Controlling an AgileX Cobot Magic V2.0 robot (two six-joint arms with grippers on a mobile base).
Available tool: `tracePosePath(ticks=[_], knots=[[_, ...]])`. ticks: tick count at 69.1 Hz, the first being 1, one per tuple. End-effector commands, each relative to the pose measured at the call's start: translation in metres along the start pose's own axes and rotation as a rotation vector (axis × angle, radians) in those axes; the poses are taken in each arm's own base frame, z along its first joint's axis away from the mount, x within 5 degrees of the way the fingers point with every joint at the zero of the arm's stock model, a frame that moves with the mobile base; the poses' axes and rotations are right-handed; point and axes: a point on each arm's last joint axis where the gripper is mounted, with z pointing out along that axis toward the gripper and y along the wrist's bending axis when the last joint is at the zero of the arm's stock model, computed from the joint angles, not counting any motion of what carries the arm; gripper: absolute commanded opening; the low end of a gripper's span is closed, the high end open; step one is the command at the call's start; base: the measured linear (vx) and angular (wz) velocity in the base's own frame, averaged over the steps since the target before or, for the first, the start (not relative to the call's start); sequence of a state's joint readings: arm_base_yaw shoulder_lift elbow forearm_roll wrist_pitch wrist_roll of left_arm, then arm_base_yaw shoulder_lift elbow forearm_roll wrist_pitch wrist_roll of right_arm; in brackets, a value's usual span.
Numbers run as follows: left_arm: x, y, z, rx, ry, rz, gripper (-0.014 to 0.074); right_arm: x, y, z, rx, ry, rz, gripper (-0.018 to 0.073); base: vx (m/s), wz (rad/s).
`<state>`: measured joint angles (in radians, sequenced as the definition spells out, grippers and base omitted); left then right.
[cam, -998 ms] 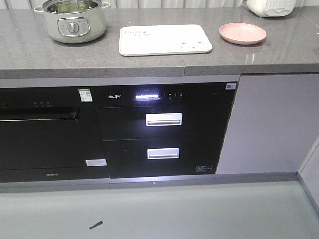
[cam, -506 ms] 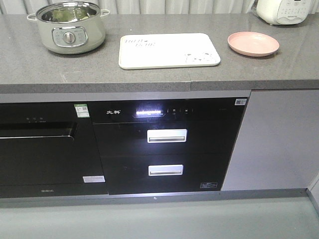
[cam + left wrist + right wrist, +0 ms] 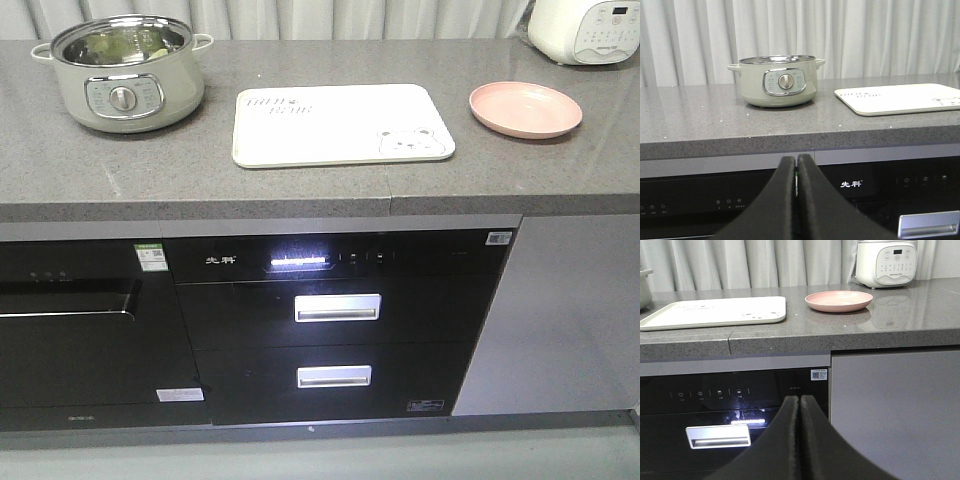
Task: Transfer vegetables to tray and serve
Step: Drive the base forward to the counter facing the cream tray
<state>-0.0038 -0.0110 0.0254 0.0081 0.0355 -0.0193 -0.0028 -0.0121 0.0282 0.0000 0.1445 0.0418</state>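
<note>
Green vegetables (image 3: 125, 43) lie inside a pale green electric pot (image 3: 122, 75) at the counter's left. The cream-white tray (image 3: 340, 125) with grey lettering and a bear drawing lies flat mid-counter; it also shows in the left wrist view (image 3: 900, 97) and the right wrist view (image 3: 715, 311). My left gripper (image 3: 796, 161) is shut and empty, higher than the counter top, facing the pot (image 3: 779, 81). My right gripper (image 3: 799, 400) is shut and empty, also higher than the counter top. Neither gripper shows in the front view.
A round pink plate (image 3: 525, 108) sits right of the tray, also in the right wrist view (image 3: 838, 300). A white rice cooker (image 3: 585, 28) stands at the back right. Black built-in appliances with drawer handles (image 3: 337, 307) sit under the grey counter (image 3: 200, 165).
The front view has moved closer to the counter: pot, tray and plate sit lower and larger in frame. Nothing on the counter has shifted.
</note>
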Motion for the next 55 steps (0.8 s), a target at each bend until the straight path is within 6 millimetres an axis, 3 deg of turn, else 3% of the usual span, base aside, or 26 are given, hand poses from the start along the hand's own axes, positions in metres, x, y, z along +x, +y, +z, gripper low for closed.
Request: tracePosePath(ticks=[1,55], knots=[[0.0016,-0.0001,-0.0005,0.003,-0.062,-0.011,-0.0006,-0.0023,0.0002,0.0002,-0.004,-0.070,-0.009,-0.0008,0.14,0.01],[0.0016,-0.0001,-0.0005,0.003,-0.062,-0.011,-0.0006,-0.0023,0.0002,0.0002,-0.004,-0.070,-0.009,-0.0008,0.11,-0.01]])
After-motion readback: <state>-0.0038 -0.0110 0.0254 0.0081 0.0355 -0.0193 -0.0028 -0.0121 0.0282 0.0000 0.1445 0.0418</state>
